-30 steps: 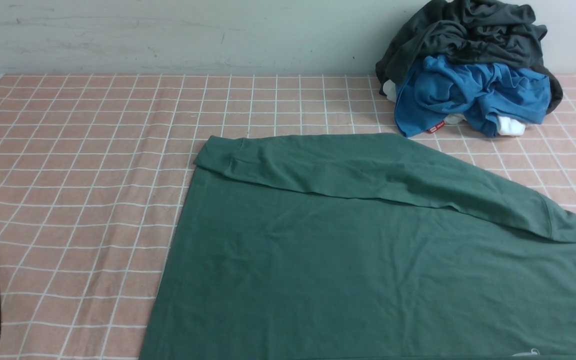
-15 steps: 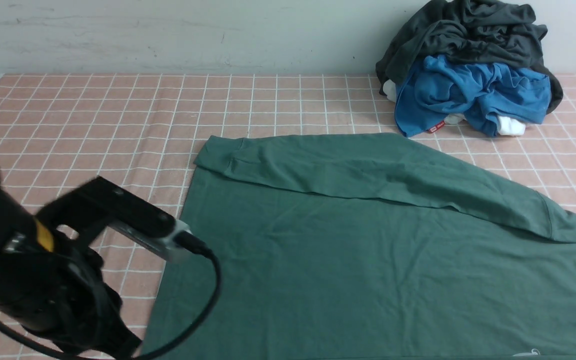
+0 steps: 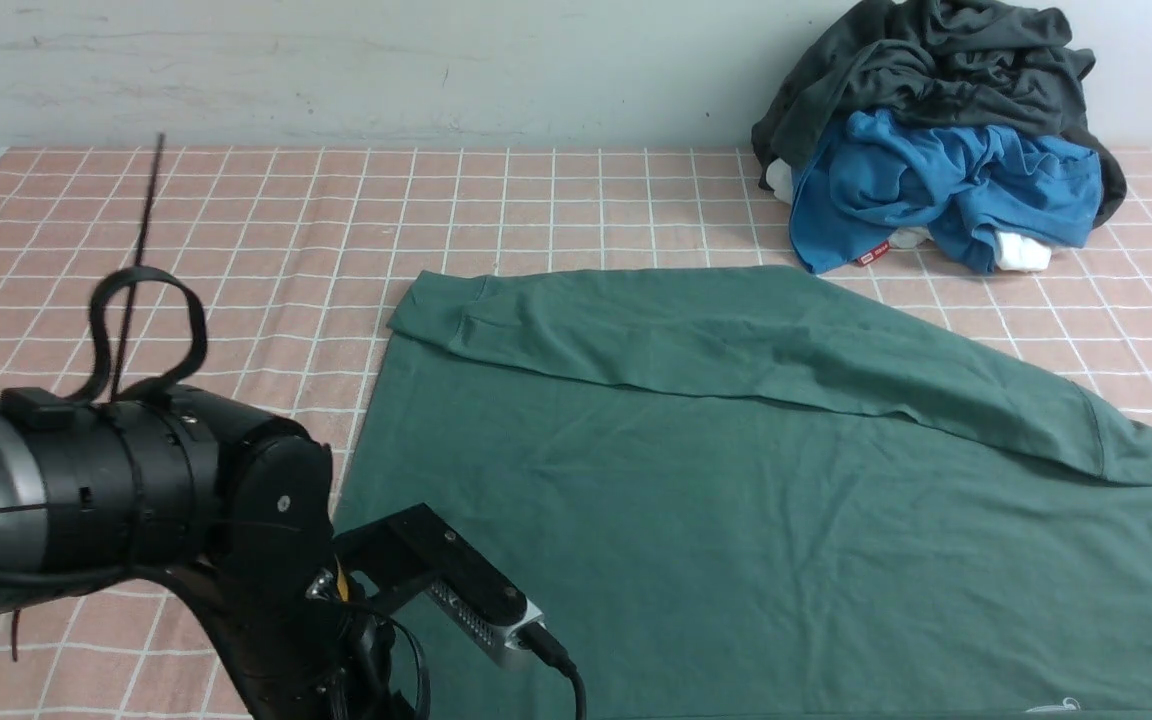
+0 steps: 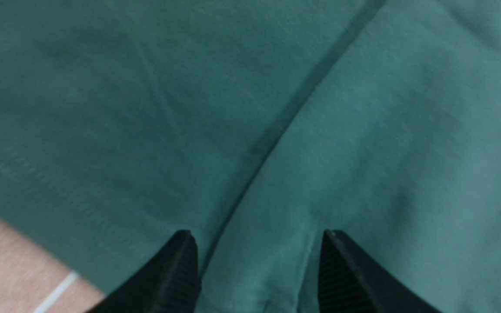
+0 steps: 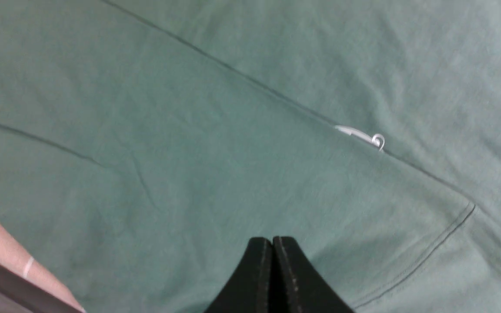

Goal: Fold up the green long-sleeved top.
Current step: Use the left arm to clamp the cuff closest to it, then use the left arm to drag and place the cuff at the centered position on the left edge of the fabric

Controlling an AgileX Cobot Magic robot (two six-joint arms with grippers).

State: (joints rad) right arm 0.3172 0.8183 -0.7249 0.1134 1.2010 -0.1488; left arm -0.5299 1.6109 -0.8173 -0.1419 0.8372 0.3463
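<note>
The green long-sleeved top (image 3: 736, 500) lies spread flat over the near right of the table, with one sleeve (image 3: 736, 340) folded across its far side. My left arm (image 3: 136, 490) hangs over the top's near left corner; in the front view its jaws are hidden below the frame. The left wrist view shows my left gripper (image 4: 257, 237) open just above the green cloth (image 4: 363, 130), a folded edge (image 4: 294, 104) running between its fingers. My right gripper (image 5: 272, 240) is shut, empty, above the top (image 5: 189, 130) near a small white tag (image 5: 361, 135).
A pile with a dark grey garment (image 3: 936, 60) over a bright blue one (image 3: 936, 180) sits at the far right against the wall. A pink checked cloth (image 3: 186, 250) covers the table. The left arm's cable loop (image 3: 146, 320) stands up above it.
My left arm has swung in from the left edge to over the top's near left corner. The top and the pile have not moved.
</note>
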